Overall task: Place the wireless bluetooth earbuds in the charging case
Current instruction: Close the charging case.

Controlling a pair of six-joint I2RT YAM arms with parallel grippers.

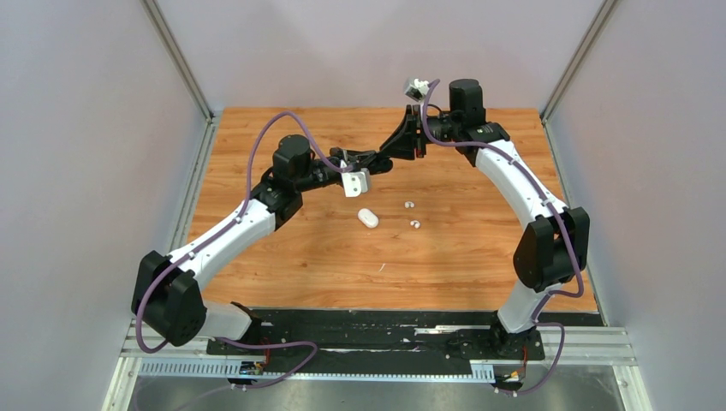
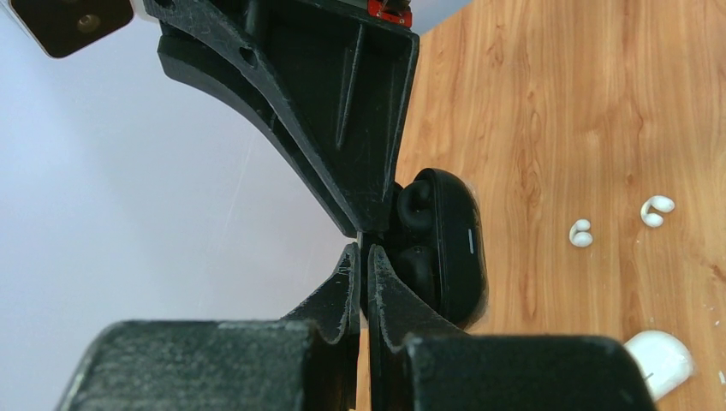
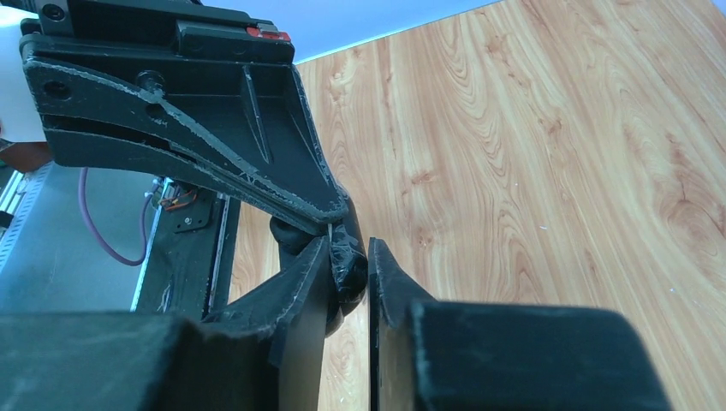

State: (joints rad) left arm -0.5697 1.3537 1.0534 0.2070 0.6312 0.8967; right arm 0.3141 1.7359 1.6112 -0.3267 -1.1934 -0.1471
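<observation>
L pincer point(image 2: 361, 257) clenched near-shut, prob. on thin edge of black case point(image 2: 454, 248), held up w/ two black earbuds point(image 2: 417, 205) seated inside. R pincer point(image 3: 351, 257) looks clamped on same case. Two white earbuds point(image 2: 580, 233) lie loose on tabletop point(image 2: 556, 103) nr white case point(image 2: 659, 364). Risk: edge-only grip slips, case drops, buds pop out.

A wood-grain tabletop point(image 1: 300, 265) filled the middle — pale walls point(image 1: 86, 128) stood left, right and far, a metal rail point(image 1: 385, 366) along the near edge
</observation>
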